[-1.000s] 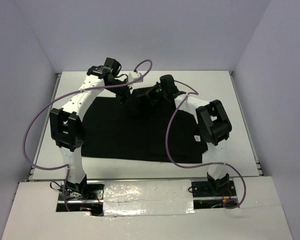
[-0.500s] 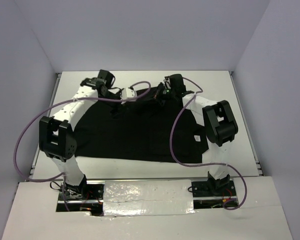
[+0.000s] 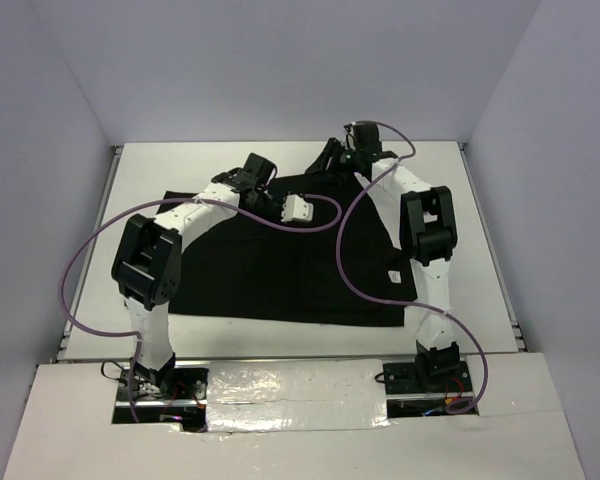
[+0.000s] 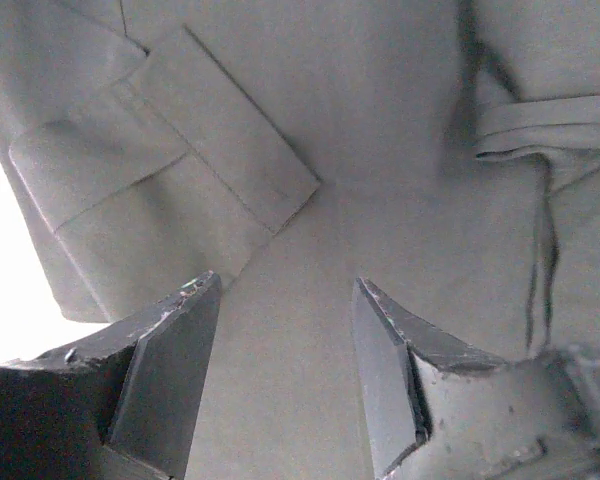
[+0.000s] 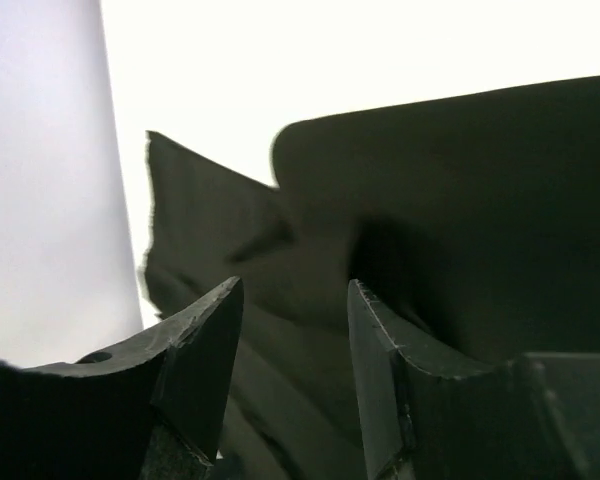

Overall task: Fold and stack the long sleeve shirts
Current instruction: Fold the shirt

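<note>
One black long sleeve shirt (image 3: 280, 270) lies spread flat across the table, a small white tag (image 3: 392, 277) at its right side. My left gripper (image 3: 288, 205) hovers over the shirt's back middle. In the left wrist view it (image 4: 285, 283) is open above bare fabric (image 4: 380, 150), with a folded sleeve cuff (image 4: 220, 150) just ahead. My right gripper (image 3: 330, 162) sits at the shirt's far edge. Its jaws (image 5: 295, 284) are open, with dark cloth (image 5: 450, 230) beyond the gap and nothing pinched.
The white table (image 3: 460, 200) shows in strips round the shirt on all sides. Purple cables (image 3: 345, 270) loop from both arms over the cloth. Grey walls (image 3: 60, 150) close in the left, back and right.
The right gripper went from shut to open and let go of the cloth near the far edge. The left arm swung right over the shirt. The bunched fabric now lies flatter.
</note>
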Available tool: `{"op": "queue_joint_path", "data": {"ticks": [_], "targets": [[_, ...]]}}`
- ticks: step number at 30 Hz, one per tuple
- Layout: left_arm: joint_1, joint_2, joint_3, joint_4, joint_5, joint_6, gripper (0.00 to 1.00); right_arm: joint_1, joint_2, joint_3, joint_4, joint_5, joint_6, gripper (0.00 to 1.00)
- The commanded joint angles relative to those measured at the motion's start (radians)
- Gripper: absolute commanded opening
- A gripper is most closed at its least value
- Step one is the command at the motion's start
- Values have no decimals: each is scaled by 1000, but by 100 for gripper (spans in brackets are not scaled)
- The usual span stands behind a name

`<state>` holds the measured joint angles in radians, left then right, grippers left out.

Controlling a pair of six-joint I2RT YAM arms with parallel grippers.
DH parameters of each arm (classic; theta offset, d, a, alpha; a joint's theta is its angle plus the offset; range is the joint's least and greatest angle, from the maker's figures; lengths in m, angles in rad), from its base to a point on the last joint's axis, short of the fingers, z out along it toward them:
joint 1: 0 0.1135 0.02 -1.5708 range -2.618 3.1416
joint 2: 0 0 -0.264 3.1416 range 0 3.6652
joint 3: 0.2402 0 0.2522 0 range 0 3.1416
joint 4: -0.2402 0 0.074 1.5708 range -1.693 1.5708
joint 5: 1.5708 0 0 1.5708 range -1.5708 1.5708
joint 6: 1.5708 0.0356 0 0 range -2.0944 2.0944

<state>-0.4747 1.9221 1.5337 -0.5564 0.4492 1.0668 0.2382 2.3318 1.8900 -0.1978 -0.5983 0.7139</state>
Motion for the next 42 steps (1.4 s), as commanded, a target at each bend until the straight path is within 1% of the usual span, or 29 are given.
{"op": "queue_joint_path", "data": {"ticks": [1,2,5,6,9,10,12,13,14,16,17,20,23,26,28,30,33,37,38,40,41,42], "targets": [[10,37,37,56,68,-43,68,-14,28,35,-123,-41,-172,54],[11,61,67,49,72,-65,68,-22,23,23,-127,-43,-221,55],[21,87,95,46,95,-90,67,-33,-15,-37,-133,-31,-304,56],[22,97,108,47,97,-106,67,-34,-29,-45,-144,-21,-370,56],[39,114,138,30,106,-114,60,-31,-37,-57,-192,11,-438,56],[44,112,129,20,102,-46,57,-31,-35,-63,-201,12,-441,56],[41,100,96,32,62,48,54,-27,-35,-74,-206,11,-455,56],[38,97,80,39,8,105,53,-24,-34,-78,-204,15,-456,56],[30,91,51,50,-19,205,52,-20,-34,-80,-203,23,-458,56],[24,87,28,93,-70,301,54,-10,-34,-78,-204,23,-458,56],[21,84,8,119,-111,367,56,-7,-34,-78,-201,17,-455,56],[21,104,6,196,-161,452,60,4,-37,-86,-190,2,-453,56],[25,135,22,196,-191,522,62,7,-38,-97,-187,-3,-456,56],[30,144,-4,219,-218,564,66,10,-37,-94,-203,9,-465,56],[30,149,-15,242,-225,550,67,16,-37,-94,-222,26,-494,56],[30,170,11,233,-212,494,68,27,-48,-103,-233,31,-537,56],[30,215,95,188,-199,397,68,36,-54,-124,-227,6,-551,54],[41,224,115,197,-182,351,68,55,-37,-95,-264,63,-568,53],[41,225,120,197,-179,341,68,58,-35,-92,-267,63,-571,51],[41,230,138,182,-167,325,68,72,-40,-98,-261,58,-577,42],[42,230,141,182,-161,306,68,75,-52,-104,-252,64,-576,30],[42,229,144,182,-158,302,68,76,-57,-115,-240,69,-571,25]]}}
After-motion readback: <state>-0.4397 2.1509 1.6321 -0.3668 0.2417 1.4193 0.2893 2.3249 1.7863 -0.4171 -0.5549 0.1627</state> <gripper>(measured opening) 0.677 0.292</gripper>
